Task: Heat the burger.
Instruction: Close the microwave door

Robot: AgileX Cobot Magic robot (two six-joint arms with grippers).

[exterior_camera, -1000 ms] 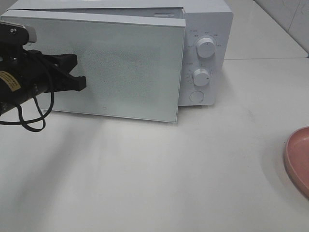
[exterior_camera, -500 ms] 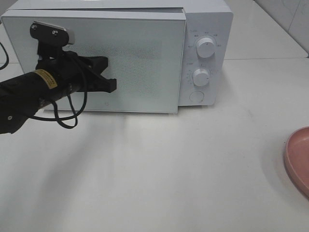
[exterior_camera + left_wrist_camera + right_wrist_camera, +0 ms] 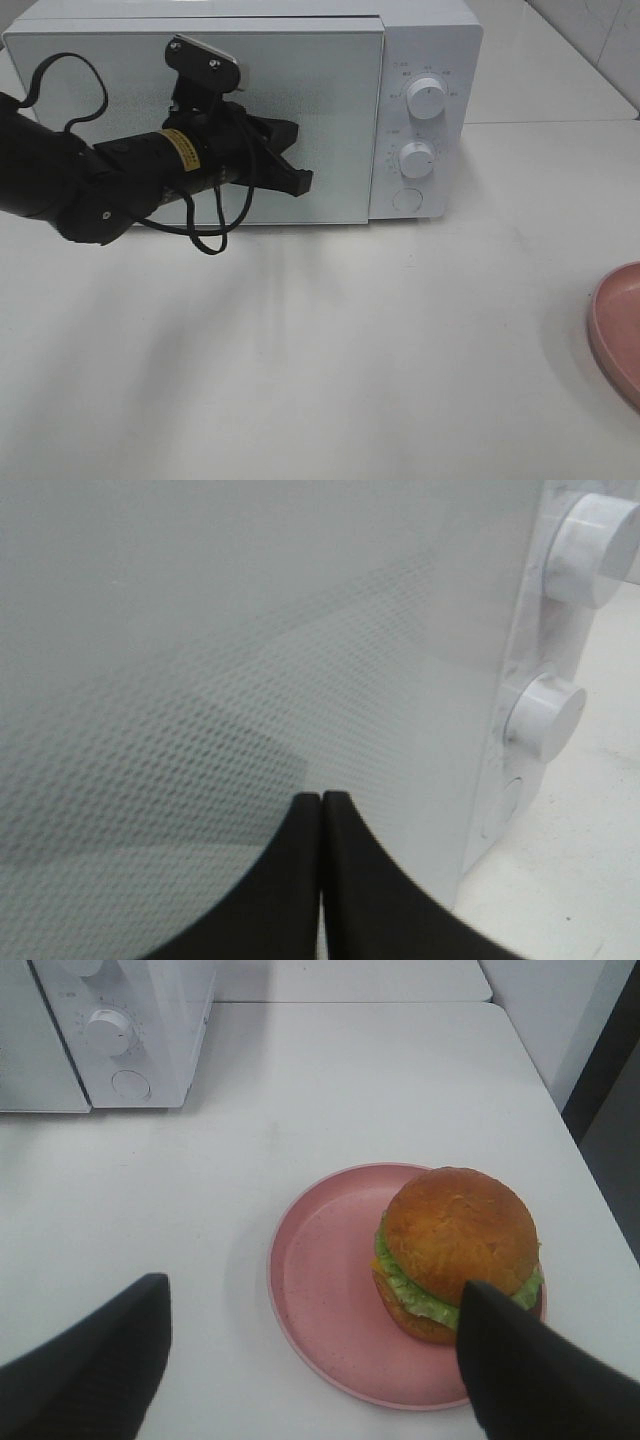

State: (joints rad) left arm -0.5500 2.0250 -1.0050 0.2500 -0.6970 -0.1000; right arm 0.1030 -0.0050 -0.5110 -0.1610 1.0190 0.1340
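In the exterior high view, the black left gripper (image 3: 298, 182) was seen with its jaws pressed together, holding nothing, its tips set against the frosted, finely dotted glass door (image 3: 330, 110) of the boxy white microwave oven (image 3: 440, 40), whose door stood slightly out from the body. Two round white knobs (image 3: 427, 100) were stacked on the control panel, and only the rim of a flat pink round plate (image 3: 612, 330) was shown at the right edge of the smooth white table (image 3: 400, 350); the burger was not shown here. In the left wrist view, the closed left fingertips (image 3: 300, 825) were seen meeting along one thin seam right at the dotted glass. In the right wrist view, the glossy golden-brown domed burger (image 3: 458, 1250), with green lettuce at its edge, was seen resting on the pink plate's far side, beyond the right fingertip of the right gripper (image 3: 315, 1350), whose jaws stood wide apart and gripped nothing; whether one finger touched the bun could not be told.
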